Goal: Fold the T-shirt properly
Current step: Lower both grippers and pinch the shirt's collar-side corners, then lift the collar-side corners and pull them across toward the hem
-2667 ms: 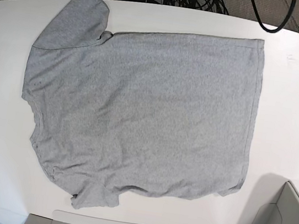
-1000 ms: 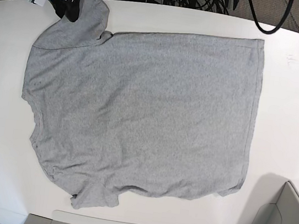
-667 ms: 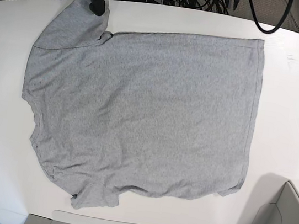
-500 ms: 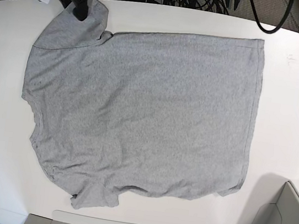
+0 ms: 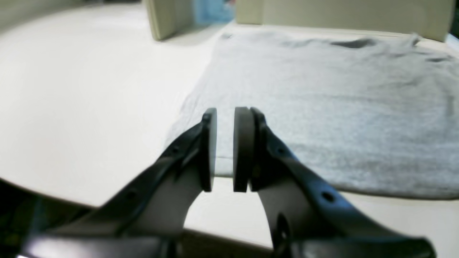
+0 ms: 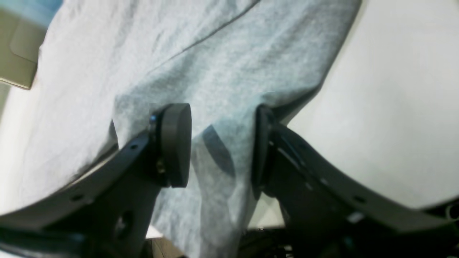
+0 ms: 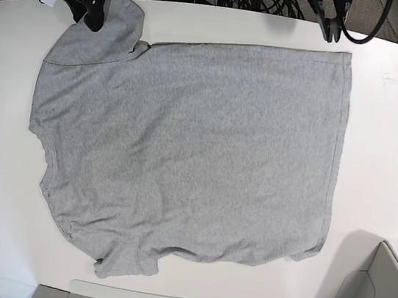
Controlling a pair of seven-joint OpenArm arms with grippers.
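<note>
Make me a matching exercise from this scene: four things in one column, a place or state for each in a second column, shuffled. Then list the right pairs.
Things:
1. T-shirt
2. left gripper
3. right gripper
4. table

Places or states:
A. jaws apart, straddling the edge of a sleeve
B. white, curved far edge, carrying the garment
C. spread flat, plain grey side up
D. jaws close together, holding nothing, above the table edge near the hem corner

Pairs: 1-C, 2-D, 3-A, 4-B
</note>
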